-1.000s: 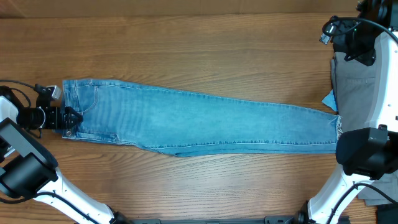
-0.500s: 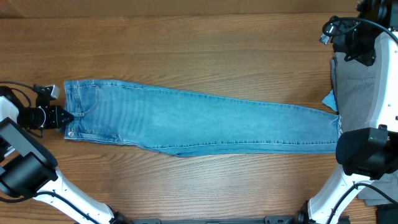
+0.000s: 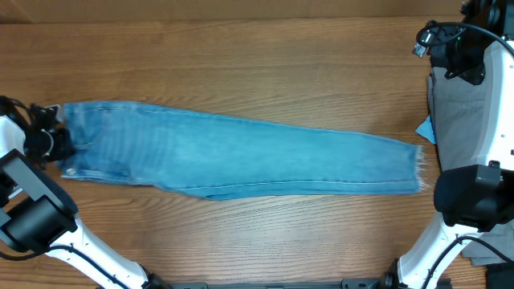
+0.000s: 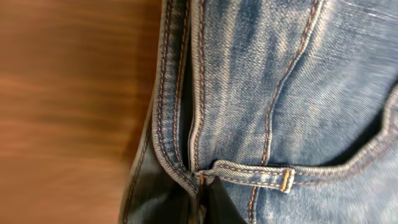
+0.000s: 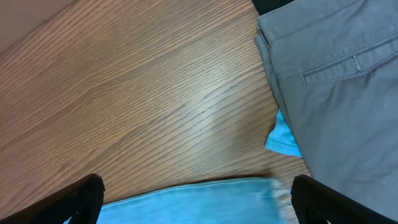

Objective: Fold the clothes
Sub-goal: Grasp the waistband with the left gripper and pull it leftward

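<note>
Long light-blue denim jeans (image 3: pixel 241 156) lie stretched across the table, waist at the left and hem (image 3: pixel 418 170) at the right. My left gripper (image 3: pixel 55 143) is at the waist end, shut on the waistband. In the left wrist view the jaws (image 4: pixel 200 208) pinch the stitched waistband edge (image 4: pixel 180 168) beside a belt loop (image 4: pixel 255 177). My right gripper (image 5: pixel 199 205) hangs open above the table behind the hem end of the jeans (image 5: pixel 205 199), with nothing between its fingers (image 5: pixel 81 196). Grey shorts (image 5: pixel 336 81) lie to its right.
The grey shorts (image 3: pixel 458 120) sit at the table's right edge, partly under the right arm (image 3: pixel 482 144). A small light-blue scrap (image 3: pixel 426 128) pokes out beside them. Bare wood (image 3: pixel 241 64) lies behind the jeans, and a dark cloth corner (image 5: pixel 273 5) shows at the far side.
My left gripper has shut on the waistband and pulled left. The whole pair of jeans slid left with it, and the hem drew away from the right arm. The right arm has not moved.
</note>
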